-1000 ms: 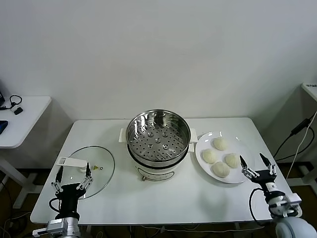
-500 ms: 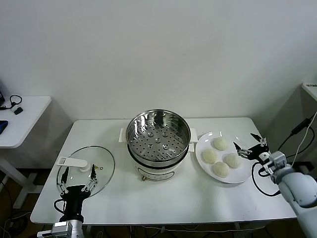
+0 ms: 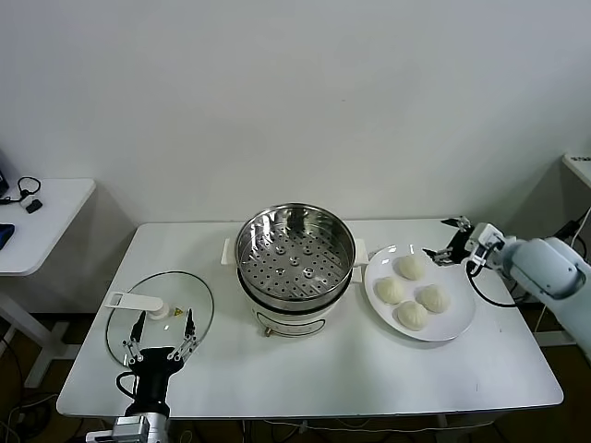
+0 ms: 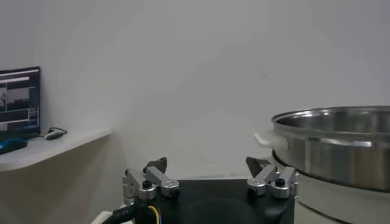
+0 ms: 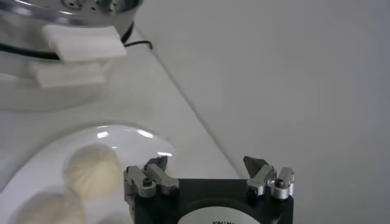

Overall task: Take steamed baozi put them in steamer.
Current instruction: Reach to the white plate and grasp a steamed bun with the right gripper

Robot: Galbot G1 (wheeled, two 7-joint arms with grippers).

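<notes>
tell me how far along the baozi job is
Done: no baozi moved. The steamer stands open, its perforated tray bare, with the glass lid lying beside it on the table. In hand: the right gripper, open and carrying nothing, hangs at the far edge of the plate; the left gripper waits open over the lid. Left: all four steamed baozi are on the plate.

Showing cream-white buns [image 3: 411, 293] on a white plate [image 3: 462, 325], shiny silver steamer [image 3: 295, 249] dotted with holes, white table [image 3: 369, 369].
</notes>
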